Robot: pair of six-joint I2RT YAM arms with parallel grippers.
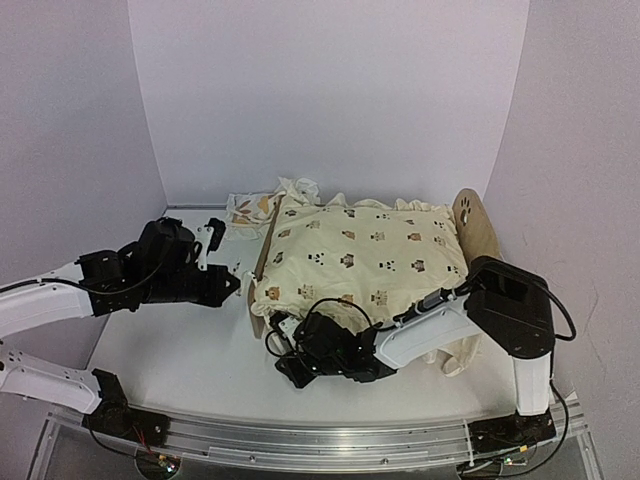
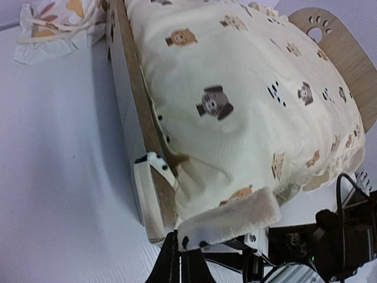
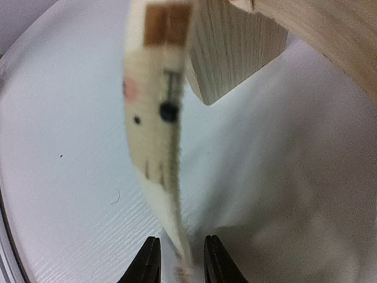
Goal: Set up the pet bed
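The pet bed (image 1: 478, 230) stands mid-table, its wooden frame mostly covered by the cream animal-print quilt (image 1: 360, 250). My left gripper (image 1: 236, 283) is at the bed's left end board (image 2: 135, 94). In the left wrist view it (image 2: 179, 242) is shut, with a fleecy, black-dotted tie strap at its fingertips. My right gripper (image 1: 283, 368) reaches under the bed's front left corner. In the right wrist view it (image 3: 182, 237) is open, and a blurred hanging tie strap runs down between its fingers. A wooden leg of the bed (image 3: 235, 47) is just beyond.
A small leaf-print pillow (image 1: 250, 208) lies on the table behind the bed's left end, also seen in the left wrist view (image 2: 53, 23). White walls close in the back and sides. A metal rail (image 1: 330, 440) runs along the near edge.
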